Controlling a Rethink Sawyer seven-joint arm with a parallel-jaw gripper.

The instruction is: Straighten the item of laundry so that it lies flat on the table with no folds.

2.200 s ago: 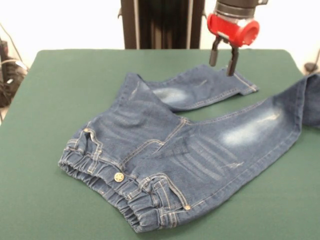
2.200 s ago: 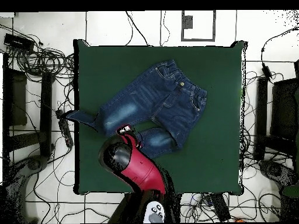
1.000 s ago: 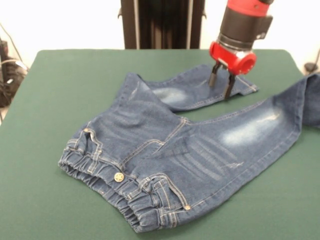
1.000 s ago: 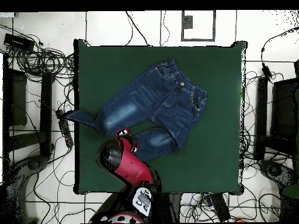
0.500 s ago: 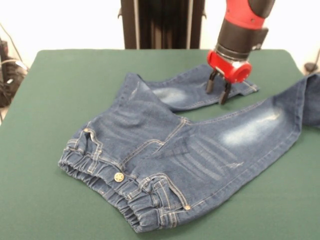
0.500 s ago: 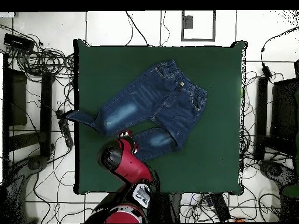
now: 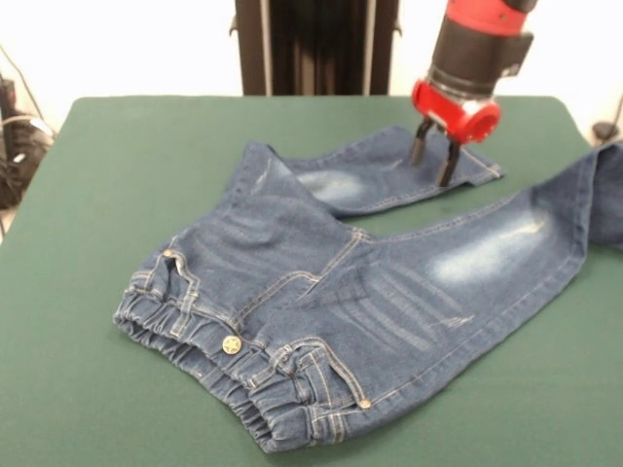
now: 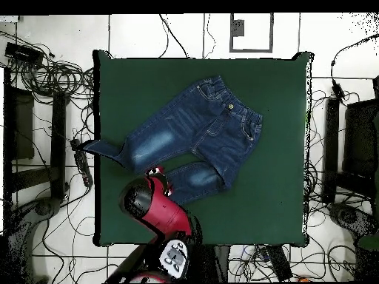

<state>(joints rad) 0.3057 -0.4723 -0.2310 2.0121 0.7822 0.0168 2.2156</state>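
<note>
The blue denim jeans point(image 7: 321, 282) lie on the dark green table point(image 7: 117, 175), with the gathered waistband and star button point(image 7: 231, 344) at the near left. One leg runs to the far right, and the other runs right and hangs over the table's edge. The far leg has a fold across the thigh. My gripper point(image 7: 434, 161) is open, its two dark fingers a little apart, tips down at the cuff end of the far leg. In the overhead view the gripper point(image 8: 155, 172) is by the lower leg of the jeans point(image 8: 192, 129), near the table's point(image 8: 274, 200) left side.
The black pedestal point(image 7: 311, 44) stands behind the table's far edge. One trouser cuff point(image 8: 90, 146) hangs past the table's left edge in the overhead view. Cables and dark equipment point(image 8: 44, 111) lie on the floor round the table.
The gripper dipped down and left over the far leg's cuff, then came back up and right to about where it was. The jeans have not moved.
</note>
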